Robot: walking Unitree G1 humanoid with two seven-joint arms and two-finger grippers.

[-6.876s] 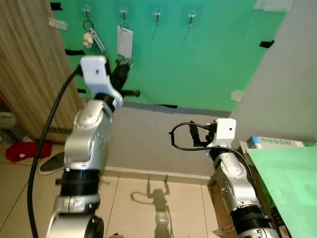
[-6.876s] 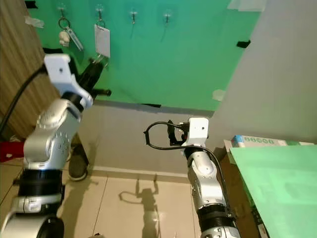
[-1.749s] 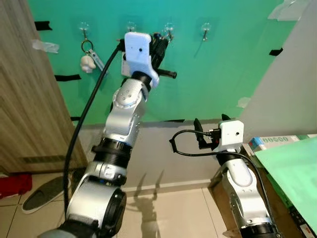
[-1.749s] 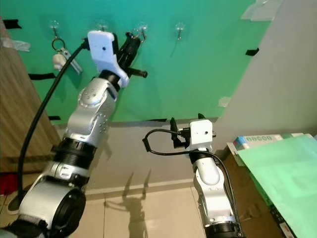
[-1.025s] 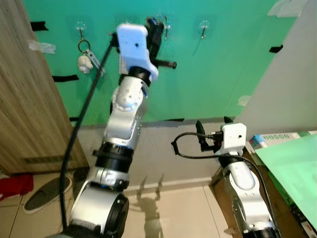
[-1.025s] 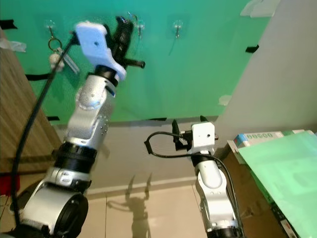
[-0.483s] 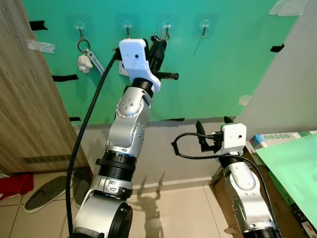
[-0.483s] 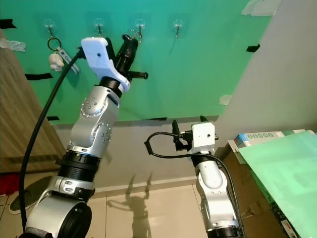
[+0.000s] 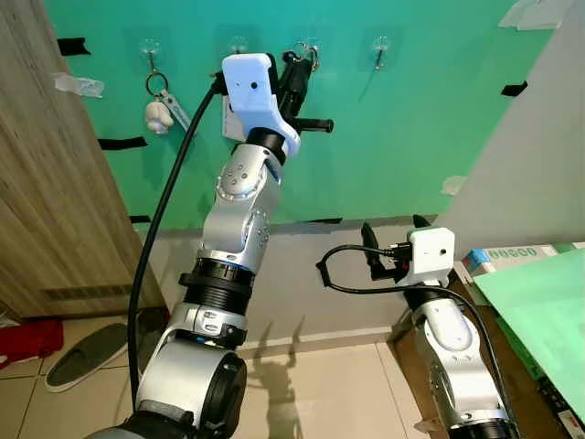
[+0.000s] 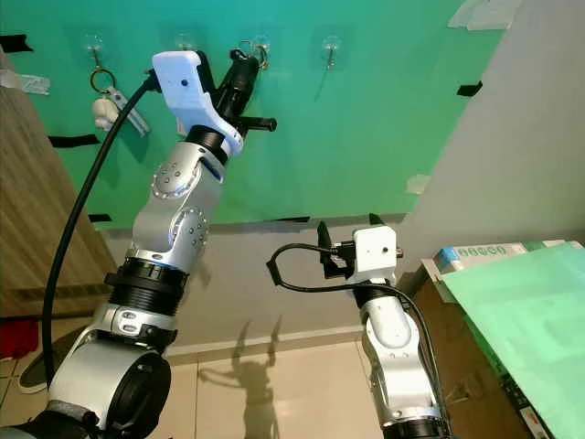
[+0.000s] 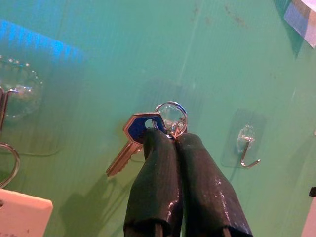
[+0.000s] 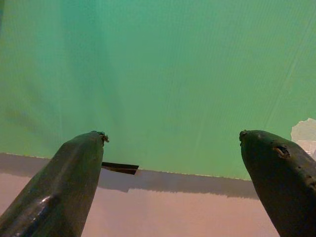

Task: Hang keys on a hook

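Left claw (image 11: 174, 140) is raised high against the green wall panel (image 9: 411, 119), its two black fingers (image 11: 158, 177) pressed together and pinching the key ring (image 11: 172, 117) of the keys (image 11: 133, 143). A blue-headed key hangs off that ring to one side, its blade slanting down along the panel. The ring sits right at the third hook (image 9: 309, 48) in the row of clear stick-on hooks, though whether the ring is looped over the hook cannot be told. Just beside it the second hook (image 9: 239, 43) is half hidden by the white wrist housing, and a white tag (image 11: 22, 217) hangs near it. Further toward the robot's left, the first hook (image 9: 152, 50) carries a ring with a small white charm (image 9: 157, 112) and a pale strap. On the other side, the fourth hook (image 9: 380, 46) stands bare. Right claw (image 12: 173, 143) is held low, well apart from the hooks, its fingers spread wide and holding nothing, pointed at the lower edge of the green panel. Below, a dark slipper (image 9: 87, 352) lies on the tiled floor (image 9: 311, 402) by a wooden door (image 9: 46, 183).
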